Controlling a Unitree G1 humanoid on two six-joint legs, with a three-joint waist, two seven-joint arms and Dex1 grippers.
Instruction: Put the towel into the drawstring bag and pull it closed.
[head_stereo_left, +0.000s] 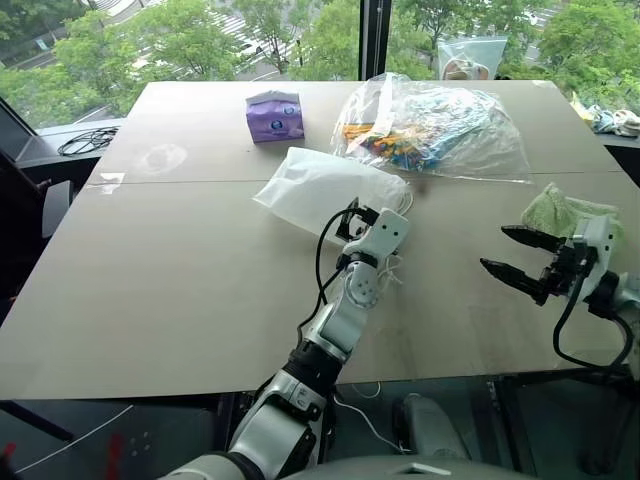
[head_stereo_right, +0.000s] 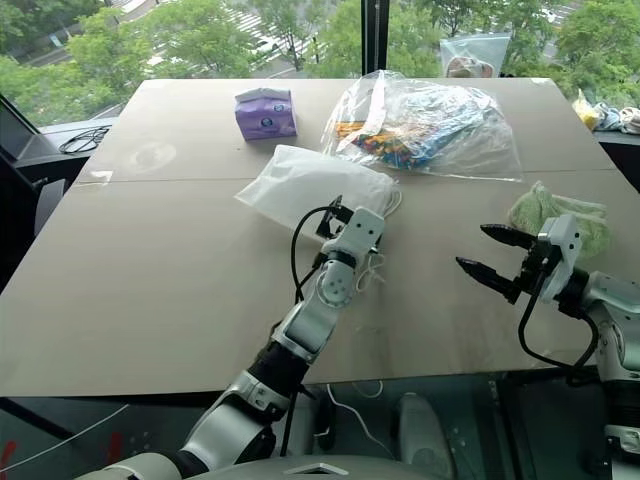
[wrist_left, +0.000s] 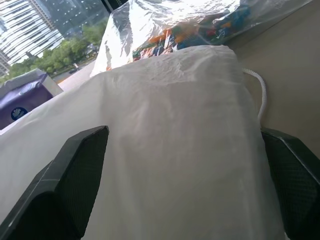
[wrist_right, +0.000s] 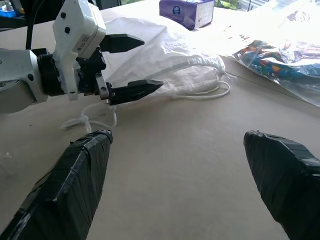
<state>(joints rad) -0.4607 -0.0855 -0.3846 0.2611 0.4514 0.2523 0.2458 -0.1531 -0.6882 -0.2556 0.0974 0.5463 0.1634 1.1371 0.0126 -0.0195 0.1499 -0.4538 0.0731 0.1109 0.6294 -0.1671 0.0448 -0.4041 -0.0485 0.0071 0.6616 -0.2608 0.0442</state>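
Now, working from my left across: a purple tissue pack (head_stereo_left: 275, 114) stands at the far left part of the table (head_stereo_left: 150, 290). Nearer me, the drawstring bag (head_stereo_left: 325, 190) lies flat and white, its cord (wrist_right: 200, 94) curling off the gathered end. My left gripper (wrist_right: 131, 64) points level at that bag, fingers (wrist_left: 75, 175) spread wide on either side of its near end, holding nothing. Behind the bag sits a clear plastic bag of colourful items (head_stereo_left: 440, 125). My right gripper (head_stereo_left: 515, 252) hangs over the table's right side, jaws fully apart and empty. The towel (head_stereo_left: 560, 212) lies just beyond it, near the right edge.
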